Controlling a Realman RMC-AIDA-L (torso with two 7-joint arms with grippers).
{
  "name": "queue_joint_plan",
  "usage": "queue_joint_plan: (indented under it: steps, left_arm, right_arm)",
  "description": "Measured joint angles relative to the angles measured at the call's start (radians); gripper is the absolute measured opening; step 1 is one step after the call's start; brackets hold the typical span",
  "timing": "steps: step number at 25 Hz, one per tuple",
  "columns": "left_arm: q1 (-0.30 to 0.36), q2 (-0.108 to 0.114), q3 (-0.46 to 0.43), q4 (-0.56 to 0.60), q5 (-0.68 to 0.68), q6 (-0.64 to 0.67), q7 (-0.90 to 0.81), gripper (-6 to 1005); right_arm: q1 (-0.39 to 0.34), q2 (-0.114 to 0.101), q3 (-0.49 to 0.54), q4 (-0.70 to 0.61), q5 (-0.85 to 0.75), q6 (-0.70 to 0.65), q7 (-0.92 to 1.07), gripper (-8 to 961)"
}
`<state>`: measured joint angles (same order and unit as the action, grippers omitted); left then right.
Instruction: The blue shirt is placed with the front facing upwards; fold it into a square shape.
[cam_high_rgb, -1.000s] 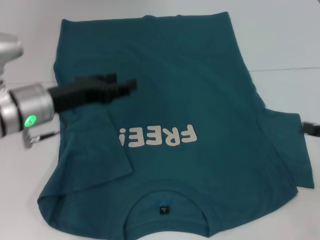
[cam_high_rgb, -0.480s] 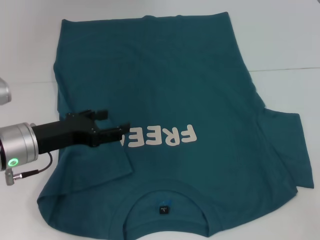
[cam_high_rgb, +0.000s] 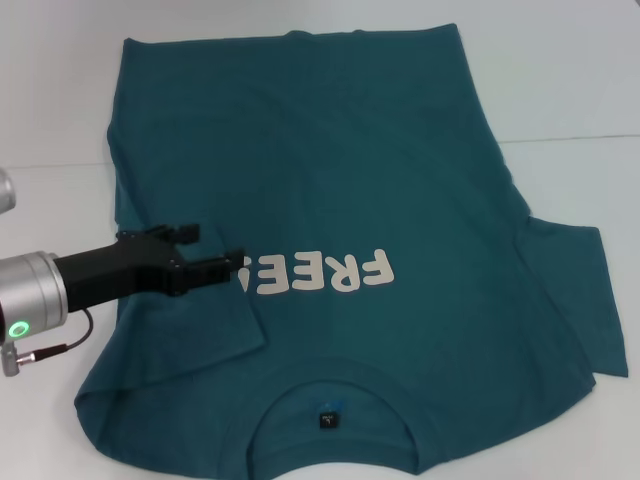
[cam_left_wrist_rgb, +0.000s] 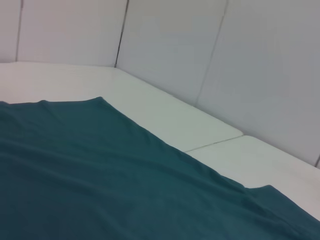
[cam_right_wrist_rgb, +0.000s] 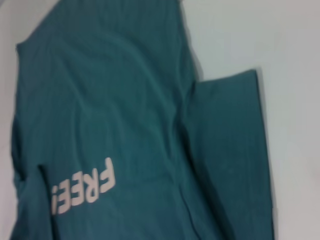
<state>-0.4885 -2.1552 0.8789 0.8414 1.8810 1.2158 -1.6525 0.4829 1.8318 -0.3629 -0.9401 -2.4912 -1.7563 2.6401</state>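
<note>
Hovering L claw (cam_high_rgb: 215, 250) over shirt (cam_high_rgb: 380, 180)

Lab-like test booth, plain white table (cam_high_rgb: 570, 80), white wall panels (cam_left_wrist_rgb: 170, 45)

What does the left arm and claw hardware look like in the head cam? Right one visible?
The left claw is matte black, with two flat angular fingers on a black boxy body. Behind it sits a silver metal wrist cylinder with a lit green indicator and a thin dark cable looping beneath. The right claw is out of view.
</note>
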Motion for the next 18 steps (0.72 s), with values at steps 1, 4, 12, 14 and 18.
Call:
queue_joint_plan:
  steps: [1, 4, 12, 14, 18]
  left_arm:
    - [0.001, -0.001, -0.002, 0.000, 0.000, 0.000, 0.000, 863]
    - [0.007, -0.002, -0.007, -0.001, 0.002, 0.000, 0.004, 862]
    - [0.008, -0.004, -0.009, -0.011, 0.003, 0.000, 0.005, 861]
    - [0.005, -0.004, -0.009, -0.014, 0.003, 0.001, 0.005, 861]
    - [0.004, -0.005, -0.008, -0.016, 0.002, 0.001, 0.005, 861]
  right_arm:
    - [0.007, 0.006, -0.022, 0.003, -0.006, 0.009, 0.013, 919]
    - [0.023, 0.026, -0.060, 0.006, -0.015, 0.022, 0.032, 918]
    - [0.013, 0.081, -0.072, 0.037, -0.064, 0.065, 0.007, 919]
    - [0.001, 0.083, -0.067, 0.055, -0.062, 0.075, -0.002, 918]
    - [-0.028, 0.087, -0.046, 0.069, -0.053, 0.097, -0.015, 918]
